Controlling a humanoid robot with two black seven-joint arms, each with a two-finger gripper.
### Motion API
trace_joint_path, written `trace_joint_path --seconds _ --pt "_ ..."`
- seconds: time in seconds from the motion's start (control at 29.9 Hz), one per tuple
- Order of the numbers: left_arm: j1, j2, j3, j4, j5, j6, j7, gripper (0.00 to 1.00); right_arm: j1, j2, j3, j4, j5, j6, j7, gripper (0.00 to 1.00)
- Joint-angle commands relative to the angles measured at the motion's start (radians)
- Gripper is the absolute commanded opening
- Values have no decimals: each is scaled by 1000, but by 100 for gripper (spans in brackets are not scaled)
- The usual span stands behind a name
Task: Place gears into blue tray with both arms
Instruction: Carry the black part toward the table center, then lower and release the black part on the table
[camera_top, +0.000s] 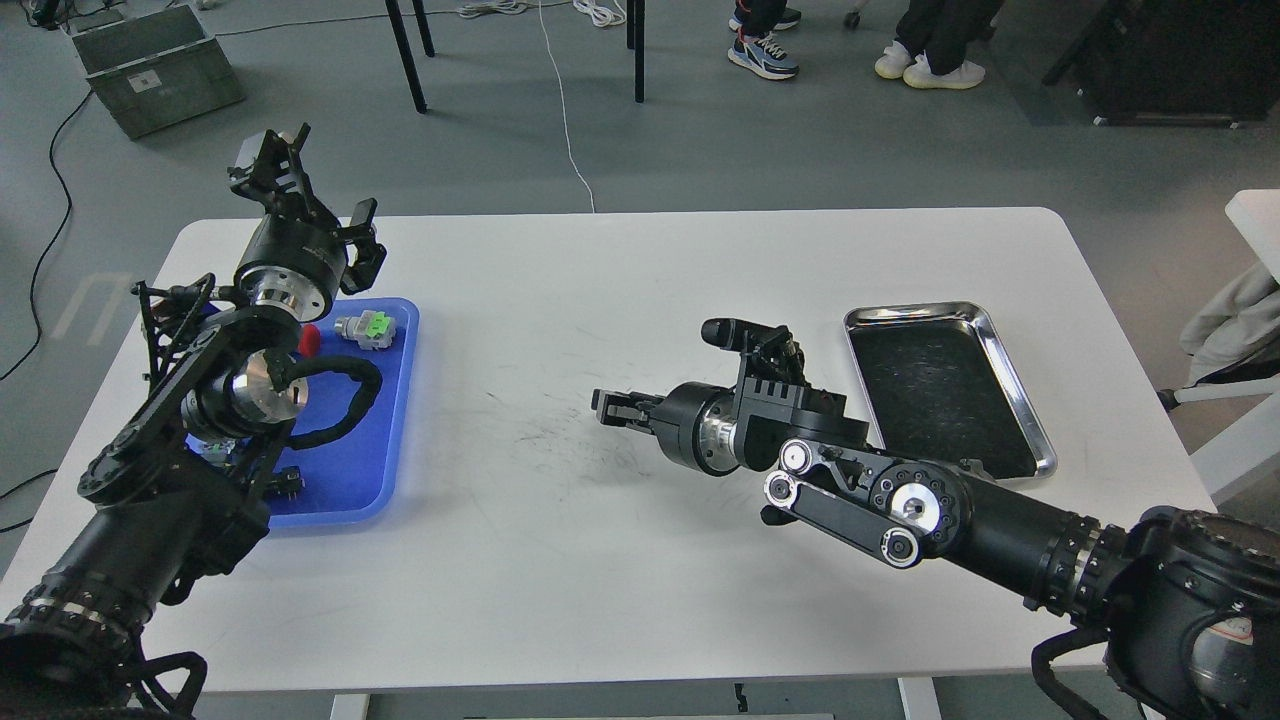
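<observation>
The blue tray (392, 420) lies at the table's left, partly covered by my left arm. My left gripper (315, 195) hangs above the tray's far end, claws spread open with nothing between them. A small black toothed piece (290, 481), possibly a gear, rests near the tray's front edge. My right gripper (608, 405) points left, low over the middle of the table, well short of the blue tray. Its dark fingers sit close together and I cannot make out a gear in them. No gears stand out in the steel tray.
A red-capped button (310, 340) and a grey part with green top (368, 328) lie in the blue tray's far end. The steel tray (912, 309) with black inside sits at the right, behind my right forearm. Table legs and people's feet are beyond the table.
</observation>
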Motion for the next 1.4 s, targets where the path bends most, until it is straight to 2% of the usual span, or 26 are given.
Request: trace_joint_path --seconds 0.0,0.8,1.07,1.37 --pt "3 29 23 0 -7 -1 0 98 -35 0 1 -26 -1 0 0 1" --pt "0 32 31 -2 -4 0 -3 98 -44 0 10 52 -1 -6 0 5" --pt "1 31 31 -2 -3 0 -4 98 -44 0 10 149 4 -3 23 7" --pt "0 25 31 0 -4 0 -4 98 -48 0 -5 160 11 4 23 12"
